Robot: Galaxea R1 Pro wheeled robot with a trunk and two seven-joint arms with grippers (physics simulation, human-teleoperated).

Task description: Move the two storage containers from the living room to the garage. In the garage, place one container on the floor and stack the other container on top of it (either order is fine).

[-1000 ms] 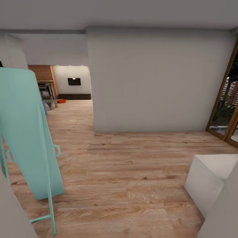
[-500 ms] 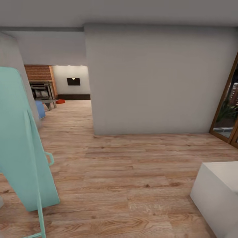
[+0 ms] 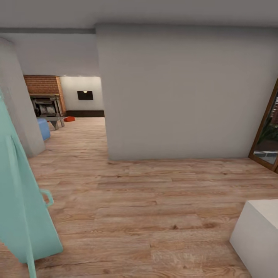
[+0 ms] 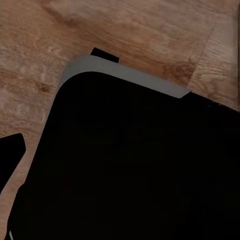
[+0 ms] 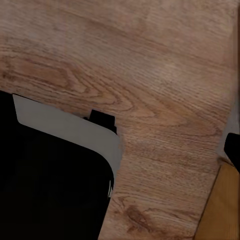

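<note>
Left claw (image 4: 11, 150) seen as one dark fingertip at the frame edge beside the black, grey-rimmed robot base (image 4: 130, 165), above wood planks; spread or clenched, cannot tell. Right claw (image 5: 233, 150) likewise only a dark tip over the plank floor (image 5: 150, 65); state cannot be told.

Farther out, in the head view: light wood plank floor (image 3: 154, 200) running forward to a plain grey-white wall block (image 3: 181, 92), with an opening at its left into the living room (image 3: 73, 100). Far inside, lying on the floor near the dark skirting of the back wall, just beside the fireplace (image 3: 46, 106) with its brick column: one storage container (image 3: 69, 119), small, orange-red, low and flat. Long axis seemingly across the view, but too small to be sure. Blue pouf (image 3: 43, 128) near it. Teal ironing board (image 3: 19, 193) leaning close at left; white box (image 3: 258, 235) at lower right; wood-framed glass door (image 3: 268, 135) at right edge.
</note>
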